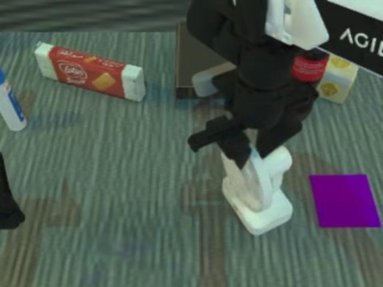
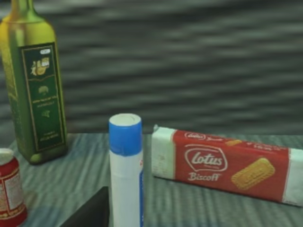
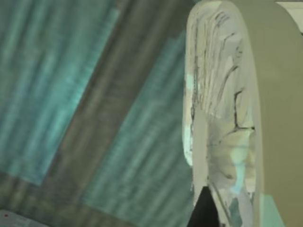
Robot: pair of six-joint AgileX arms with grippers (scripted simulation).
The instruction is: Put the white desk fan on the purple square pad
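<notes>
Right gripper [image 1: 250, 156] closing narrowly on the grille head of the white desk fan [image 1: 258, 194], standing upright on its square base on the table [image 1: 119, 197], just left of the purple square pad [image 1: 344, 200] and not touching it. Left arm [image 1: 7, 203] sitting parked at the left edge, fingers impossible to judge. Lying far left: biscuit packet [image 1: 90, 70], sealed; standing there: blue-capped tube [image 1: 11, 101], closed.

"Lotus Biscoff" on red packet [image 2: 227, 165].
</notes>
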